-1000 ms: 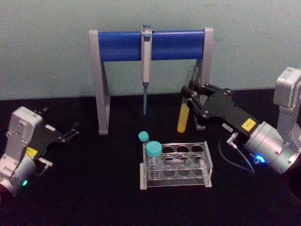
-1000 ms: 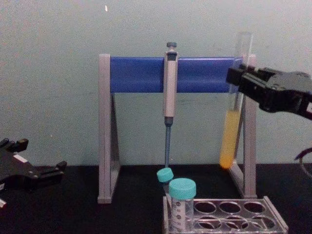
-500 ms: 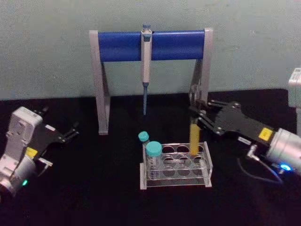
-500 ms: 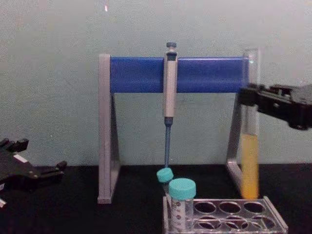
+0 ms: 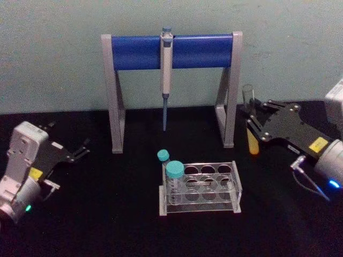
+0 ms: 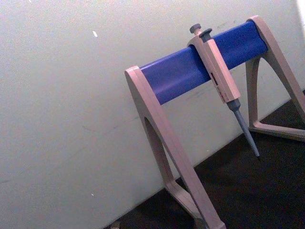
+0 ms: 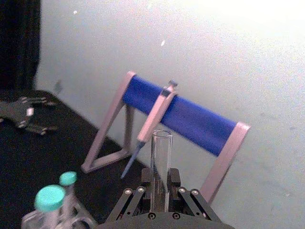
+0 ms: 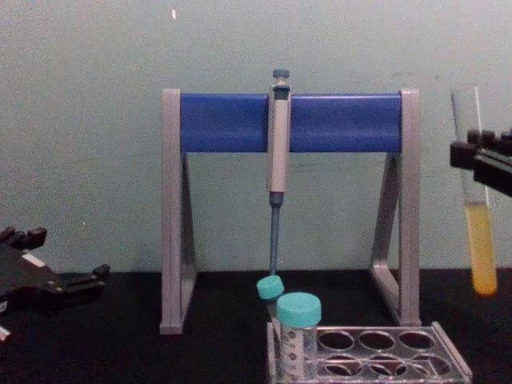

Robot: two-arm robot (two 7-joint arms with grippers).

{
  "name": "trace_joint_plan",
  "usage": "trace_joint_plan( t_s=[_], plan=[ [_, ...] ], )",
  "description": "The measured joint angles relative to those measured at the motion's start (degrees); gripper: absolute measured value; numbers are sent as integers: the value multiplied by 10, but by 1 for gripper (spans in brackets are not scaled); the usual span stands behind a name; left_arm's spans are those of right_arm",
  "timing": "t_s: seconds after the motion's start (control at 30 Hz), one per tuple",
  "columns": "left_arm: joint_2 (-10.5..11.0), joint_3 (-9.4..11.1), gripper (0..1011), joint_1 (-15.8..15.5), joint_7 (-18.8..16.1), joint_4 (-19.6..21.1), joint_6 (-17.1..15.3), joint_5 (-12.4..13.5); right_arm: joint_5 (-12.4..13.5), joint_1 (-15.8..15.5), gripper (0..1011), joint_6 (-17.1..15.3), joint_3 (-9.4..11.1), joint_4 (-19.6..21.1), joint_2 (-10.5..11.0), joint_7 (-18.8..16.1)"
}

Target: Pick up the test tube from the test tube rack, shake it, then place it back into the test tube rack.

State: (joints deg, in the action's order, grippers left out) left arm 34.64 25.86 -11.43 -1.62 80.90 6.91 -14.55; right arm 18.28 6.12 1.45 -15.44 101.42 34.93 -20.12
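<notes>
One tube, pinched by the right gripper, had swung right of the rack and its two vials; left gripper idle, spread.

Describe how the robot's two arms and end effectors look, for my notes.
Both arms end in silver-grey metal wrist housings carrying flat black linkage-style fingers. The left end effector has a small yellow sticker and a green light on its housing. The right end effector has a yellow label, a blue light and a thin grey cable looping off its wrist.
</notes>
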Motion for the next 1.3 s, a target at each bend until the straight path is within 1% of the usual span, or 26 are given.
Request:
trace_joint_plan(
  t_s=[0.1,0.13,0.17,0.2,0.23,0.37,0.43,0.57,0.6,0.63,0.67,0.73,0.77,0.8,0.83,0.87,0.9,0.93,0.97,1.0,1.07,1.1,1.17,1.23,1.27,1.3],
  plan=[
    [0,0,1001,0,0,0,0,0,-9,4,228,14,-2,-11,-19,11],
    [0,0,1001,0,0,0,0,0,-10,5,229,19,-2,-15,-26,13],
    [0,0,1001,0,0,0,0,0,-9,9,229,28,-3,-25,-40,16],
    [0,0,1001,0,0,0,0,0,-5,11,229,31,-3,-29,-46,15],
    [0,0,1001,0,0,0,0,0,7,15,229,37,-2,-42,-61,12],
    [0,0,1001,0,0,0,0,0,33,25,229,43,0,-64,-84,-6],
    [0,0,1001,0,0,0,0,0,56,35,229,43,-1,-80,-99,-28],
    [0,0,1001,0,0,0,0,0,79,44,229,35,-8,-88,-105,-55],
    [0,0,1001,0,0,0,0,0,90,47,229,29,-12,-90,-105,-67],
    [0,0,1001,0,0,0,0,0,95,48,229,25,-14,-90,-104,-74],
    [0,0,1001,0,0,0,0,0,107,51,229,17,-19,-91,-100,-87],
    [0,0,1001,0,0,0,0,0,118,53,229,9,-22,-90,-94,-100],
    [0,0,1001,0,0,0,0,0,129,53,229,2,-26,-87,-87,-114],
    [0,0,1001,0,0,0,0,0,132,53,229,0,-27,-86,-84,-119],
    [0,0,1001,0,0,0,0,0,140,53,229,-7,-31,-81,-73,-131],
    [0,0,1001,0,0,0,0,0,142,53,229,-9,-32,-78,-69,-136],
    [0,0,1001,0,0,0,0,0,147,51,229,-15,-35,-72,-58,-145],
    [0,0,1001,0,0,0,0,0,147,51,229,-15,-35,-72,-58,-145],
    [0,0,1001,0,0,0,0,0,148,50,229,-17,-36,-69,-52,-149],
    [0,0,1001,0,0,0,0,0,150,47,229,-22,-37,-62,-39,-155],
    [0,0,1001,0,0,0,0,0,150,43,229,-27,-37,-55,-28,-157],
    [0,0,1001,0,0,0,0,0,149,39,229,-31,-37,-47,-15,-156],
    [0,0,1001,0,0,0,0,0,146,34,229,-35,-35,-39,-3,-152],
    [0,0,1001,0,0,0,0,0,139,25,229,-43,-28,-24,18,-134],
    [0,0,1001,0,0,0,0,0,139,25,229,-43,-28,-24,18,-134],
    [0,0,1001,0,0,0,0,0,133,20,229,-45,-23,-18,27,-118]
  ],
)
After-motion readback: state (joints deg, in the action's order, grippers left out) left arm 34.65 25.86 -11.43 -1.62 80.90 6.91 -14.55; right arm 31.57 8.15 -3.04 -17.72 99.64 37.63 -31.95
